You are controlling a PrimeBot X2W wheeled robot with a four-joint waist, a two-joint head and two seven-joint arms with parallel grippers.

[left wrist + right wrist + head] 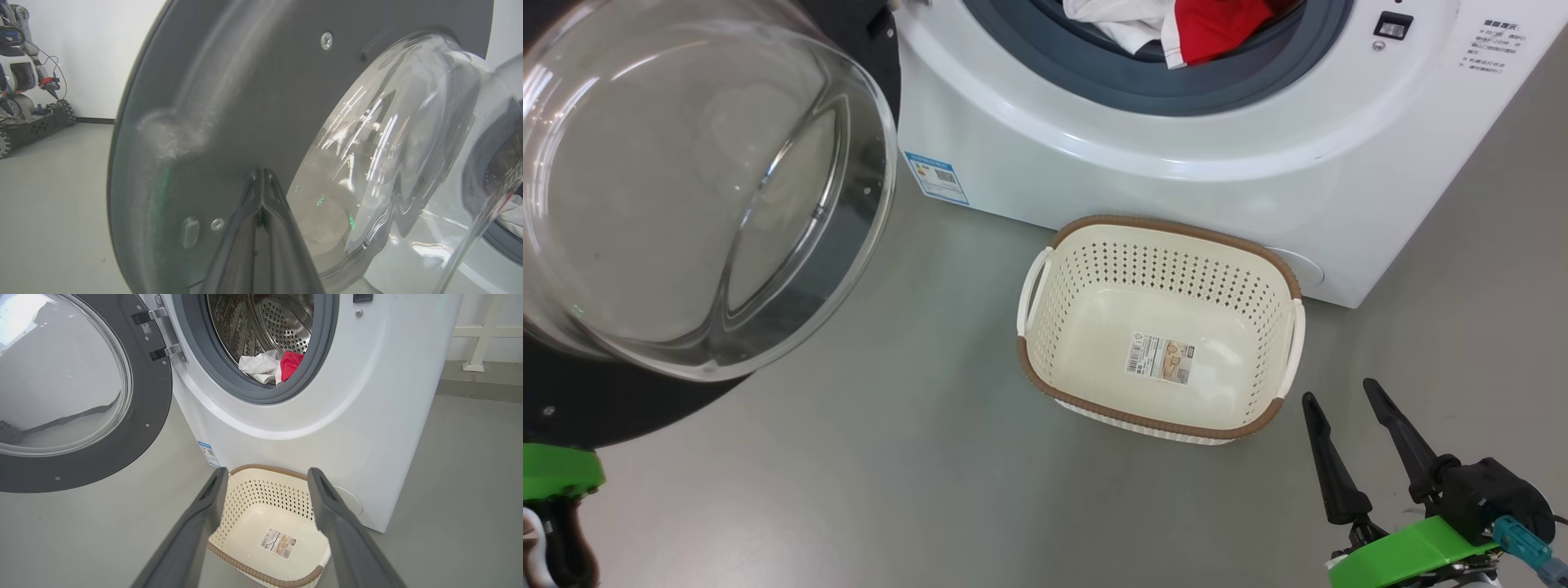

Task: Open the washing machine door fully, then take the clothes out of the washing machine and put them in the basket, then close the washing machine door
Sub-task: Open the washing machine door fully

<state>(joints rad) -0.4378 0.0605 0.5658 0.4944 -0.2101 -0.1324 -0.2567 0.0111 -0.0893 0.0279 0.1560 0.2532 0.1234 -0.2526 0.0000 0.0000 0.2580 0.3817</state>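
Left of the washing machine you have its one door, swung wide open with the glass bowl bulging toward you. Your left tool is closed with nothing between its fingers, and its tips point at the door's dark inner face just beside the bowl. You cannot tell whether they touch it. That wrist view also takes in a second robot parked by the wall, well off to the machine's left. In the machine's mouth lie two pieces of the clothes, white cloth on the left and red fabric on the right, draped over the lower grey gasket. The right wrist view adds the perforated steel drum behind them and the door's hinge. One basket stands on the floor against the machine's front base, with a single barcode sticker inside. Between the door's edge and the basket there is open grey floor. In front of the machine's right corner, your right tool hangs near the basket's rim with its fingers spread wide, gripping nothing.
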